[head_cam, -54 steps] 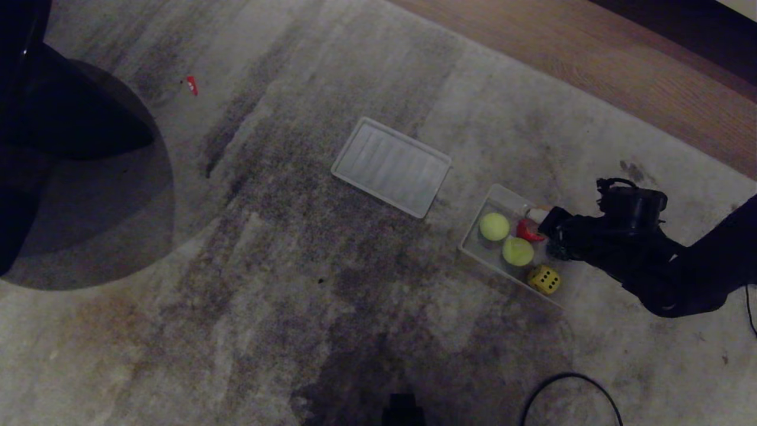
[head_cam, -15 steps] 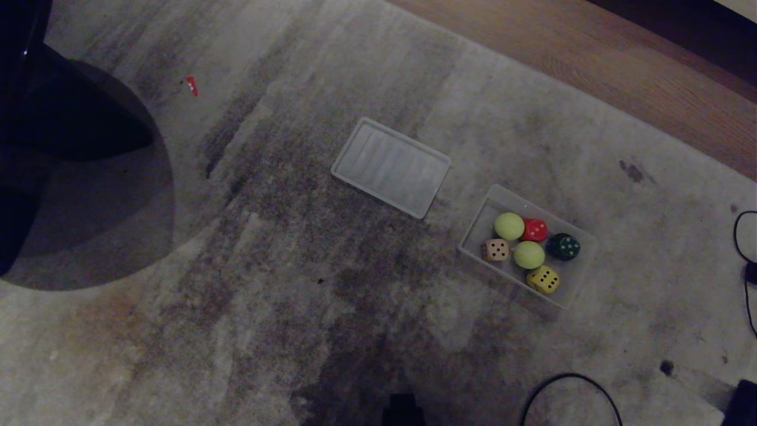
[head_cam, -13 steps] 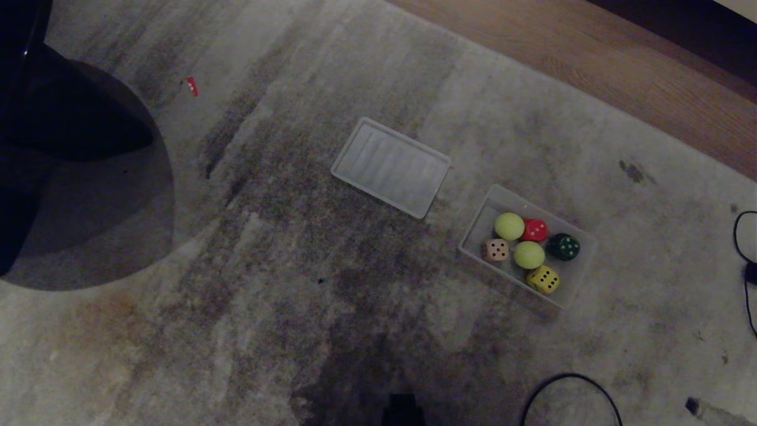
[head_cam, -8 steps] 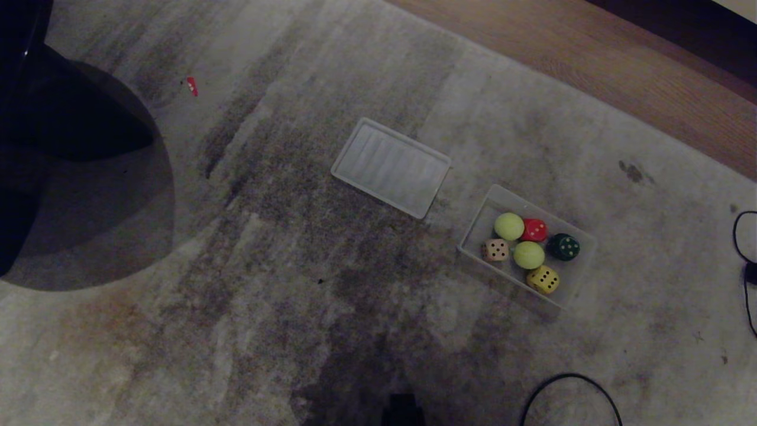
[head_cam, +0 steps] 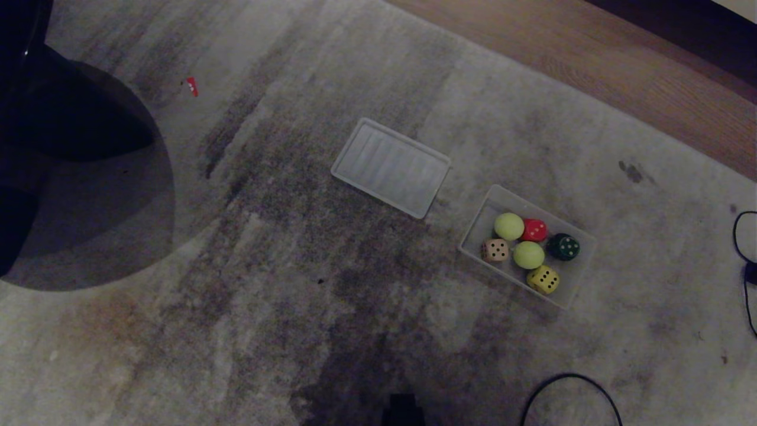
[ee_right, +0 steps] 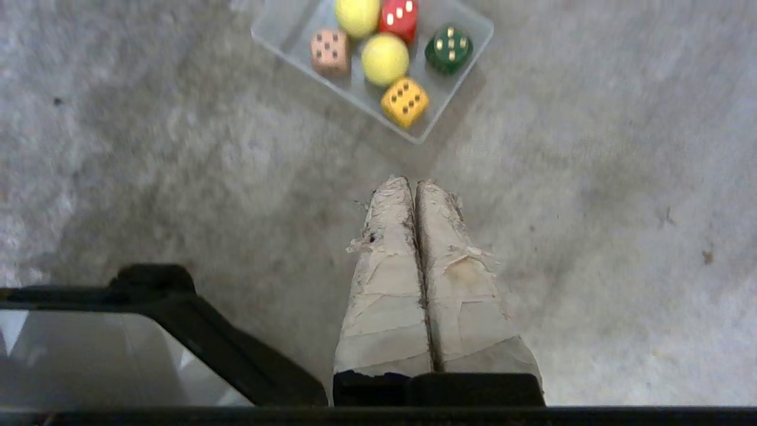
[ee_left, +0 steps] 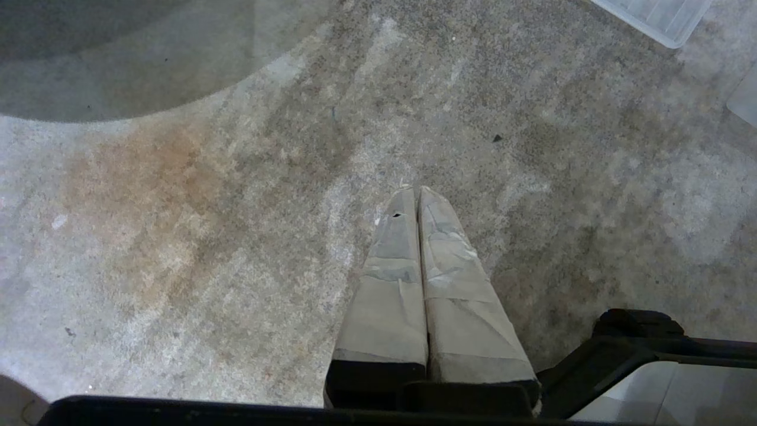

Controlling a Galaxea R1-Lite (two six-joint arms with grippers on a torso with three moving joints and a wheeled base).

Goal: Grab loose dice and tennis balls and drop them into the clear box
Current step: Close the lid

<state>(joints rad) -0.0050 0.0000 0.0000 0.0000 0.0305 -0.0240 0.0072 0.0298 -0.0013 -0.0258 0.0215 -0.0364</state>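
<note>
Stained grey carpet (head_cam: 248, 331), wood floor (head_cam: 591, 65) far right, both grippers (ee_left: 419, 192) (ee_right: 414, 182) pinched closed and empty above it.

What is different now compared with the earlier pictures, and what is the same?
The right gripper has left the clear box and is shut, empty, above the carpet. The tan die and dark green die, hidden before, now show. The lid has not moved.
</note>
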